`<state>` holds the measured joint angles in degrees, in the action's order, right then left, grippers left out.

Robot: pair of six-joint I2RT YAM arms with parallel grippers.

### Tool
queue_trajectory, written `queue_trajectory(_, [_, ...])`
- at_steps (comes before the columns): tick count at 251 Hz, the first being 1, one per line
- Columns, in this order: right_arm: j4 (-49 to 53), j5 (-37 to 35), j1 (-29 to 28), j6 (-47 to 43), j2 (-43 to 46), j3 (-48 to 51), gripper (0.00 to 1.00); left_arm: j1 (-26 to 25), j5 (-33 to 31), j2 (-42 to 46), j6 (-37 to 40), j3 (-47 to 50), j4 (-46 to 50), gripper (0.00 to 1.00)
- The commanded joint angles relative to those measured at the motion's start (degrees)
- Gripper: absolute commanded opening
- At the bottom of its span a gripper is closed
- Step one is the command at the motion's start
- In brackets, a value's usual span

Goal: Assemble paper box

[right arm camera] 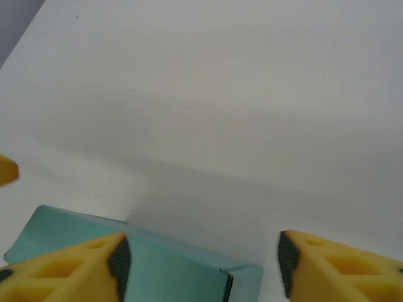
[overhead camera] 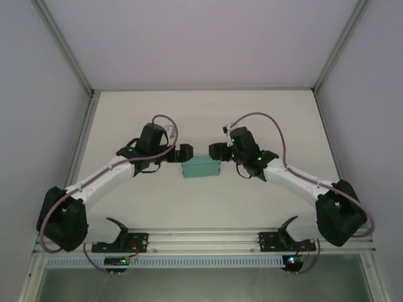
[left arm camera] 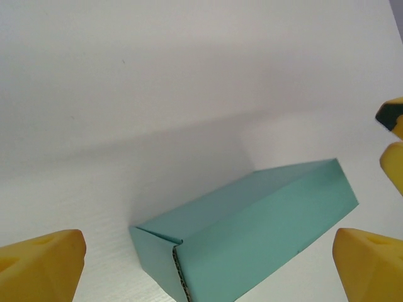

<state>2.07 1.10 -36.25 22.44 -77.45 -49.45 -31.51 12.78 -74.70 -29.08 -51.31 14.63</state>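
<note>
White table, walled by pale panels, carries the box near its middle, directly between the two grippers. It stands as a closed teal block lying on a long side. The left wrist view shows the box with a flap folded over its near end and a raw card edge showing at the corner there; whether that flap is fully tucked in I cannot tell. The left gripper sits at one end of it, jaws spread wide. In its own view the left gripper has the box's near end between its fingers, with a gap on either side, so it grips nothing. The right gripper is at the opposite end, also released. In its own view the right gripper has the end of the box lying between the jaws, close to one finger, and whether that finger touches the card I cannot tell. Folding looks nearly done, so the step in hand seems to be closing or pressing home the end flaps. The next move likely calls for one gripper to steady the box while the other pushes the loose end flat. It should push gently, since thin card would probably buckle or slide on the smooth table under a hard shove.
</note>
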Motion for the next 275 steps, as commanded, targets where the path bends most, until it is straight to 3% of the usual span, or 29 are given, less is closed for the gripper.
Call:
queue_trajectory(1, [2.8, 6.0, 1.3, -8.5, 0.8, -3.6, 0.89, 0.0, -5.2, 1.6, 2.2, -1.7, 4.0, 0.99])
queue_trajectory(8, [2.4, 9.2, 1.4, -11.6, 0.8, -3.9, 0.99, 0.0, -5.7, 1.9, 2.6, -1.8, 4.4, 1.00])
queue_trajectory(27, [3.4, 19.1, 1.4, -26.1, 0.6, -4.9, 0.99, 0.2, -8.5, 3.3, 2.9, -2.0, 5.6, 1.00])
queue_trajectory(41, [9.4, 25.5, 0.4, -39.2, 0.0, -5.8, 0.99, 0.7, -11.0, 4.7, 3.1, -1.5, 5.7, 1.00])
queue_trajectory(51, [14.2, 27.0, -0.6, -48.6, -0.8, -7.0, 0.99, 1.1, -13.1, 5.6, 2.9, -1.2, 6.0, 1.00])
queue_trajectory(77, [23.5, 24.7, -2.6, -61.9, -4.9, -11.3, 0.99, 2.7, -16.4, 7.6, 2.0, -0.7, 8.3, 1.00])
queue_trajectory(124, [31.7, 17.6, -3.6, -70.6, -15.8, -20.9, 0.99, 4.5, -22.7, 12.0, 0.5, 2.1, 12.1, 0.99])
queue_trajectory(164, [38.6, 14.5, -4.4, -75.5, -25.0, -29.2, 0.89, 6.7, -22.3, 13.5, -0.4, 4.3, 14.0, 1.00])
queue_trajectory(182, [39.3, 12.1, -5.5, -75.6, -27.6, -31.0, 0.80, 7.2, -22.6, 13.5, -0.8, 5.0, 14.7, 1.00])
queue_trajectory(215, [34.4, 4.9, -7.2, -73.0, -29.4, -30.8, 0.53, 7.8, -22.5, 13.7, -1.2, 5.9, 14.7, 1.00])
queue_trajectory(275, [17.7, -16.3, -8.3, -68.1, -27.4, -24.0, 0.48, 8.1, -22.6, 14.0, -1.0, 6.6, 14.4, 1.00])
